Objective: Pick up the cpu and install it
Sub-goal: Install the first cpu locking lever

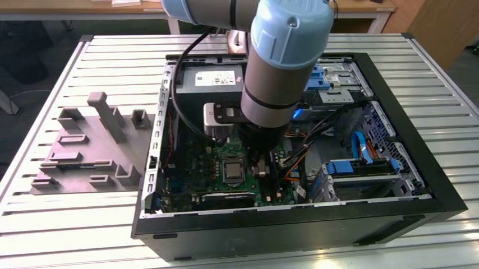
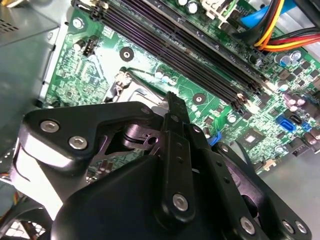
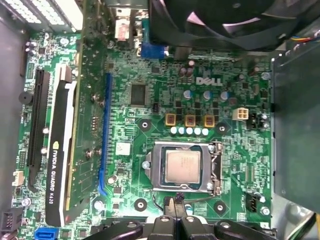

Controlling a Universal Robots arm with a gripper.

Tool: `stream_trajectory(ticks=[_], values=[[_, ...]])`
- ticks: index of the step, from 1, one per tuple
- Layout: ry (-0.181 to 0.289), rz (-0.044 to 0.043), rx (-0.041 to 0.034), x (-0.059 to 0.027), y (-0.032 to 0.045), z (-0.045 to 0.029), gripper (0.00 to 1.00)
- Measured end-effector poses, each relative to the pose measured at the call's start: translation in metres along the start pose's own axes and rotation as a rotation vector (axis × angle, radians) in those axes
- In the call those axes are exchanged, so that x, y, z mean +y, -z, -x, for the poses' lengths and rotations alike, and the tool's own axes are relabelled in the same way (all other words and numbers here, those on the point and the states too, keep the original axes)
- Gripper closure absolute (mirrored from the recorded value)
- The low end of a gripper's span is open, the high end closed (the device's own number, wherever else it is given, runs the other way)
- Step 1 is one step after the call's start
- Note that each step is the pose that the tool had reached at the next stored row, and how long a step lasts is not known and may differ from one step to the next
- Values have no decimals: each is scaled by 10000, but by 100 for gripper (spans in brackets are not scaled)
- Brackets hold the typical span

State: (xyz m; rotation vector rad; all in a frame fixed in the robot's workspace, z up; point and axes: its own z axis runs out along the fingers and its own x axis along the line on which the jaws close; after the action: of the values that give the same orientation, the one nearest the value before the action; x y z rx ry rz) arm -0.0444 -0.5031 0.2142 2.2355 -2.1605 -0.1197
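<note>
The cpu [image 3: 183, 166], a small pale silver square, lies flat inside the metal socket frame [image 3: 216, 167] on the green motherboard [image 3: 200, 100]. My gripper [image 3: 176, 220] hovers just above the board beside the socket, its two black fingers pressed together with nothing between them. In the second wrist view the gripper [image 2: 172, 102] points down at the motherboard [image 2: 150, 65], with the socket's edge [image 2: 127, 82] just past its tip. In the exterior view the arm reaches down into the open computer case [image 1: 419, 185], and the gripper [image 1: 261, 168] sits to the right of the socket [image 1: 232, 170].
A grey moulded tray [image 1: 90, 151] with upright posts lies on the slatted table at the exterior view's left. Inside the case are a graphics card [image 3: 60, 150], a black fan [image 3: 215, 20], memory slots [image 2: 200, 55], a power supply [image 1: 210, 78], blue drive brackets [image 1: 359, 167] and loose cables [image 2: 270, 30].
</note>
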Motion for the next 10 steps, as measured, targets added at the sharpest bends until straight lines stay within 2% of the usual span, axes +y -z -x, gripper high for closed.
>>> stream_trajectory(ticks=[10], values=[[351, -1, 27, 8, -119, -37, 89]])
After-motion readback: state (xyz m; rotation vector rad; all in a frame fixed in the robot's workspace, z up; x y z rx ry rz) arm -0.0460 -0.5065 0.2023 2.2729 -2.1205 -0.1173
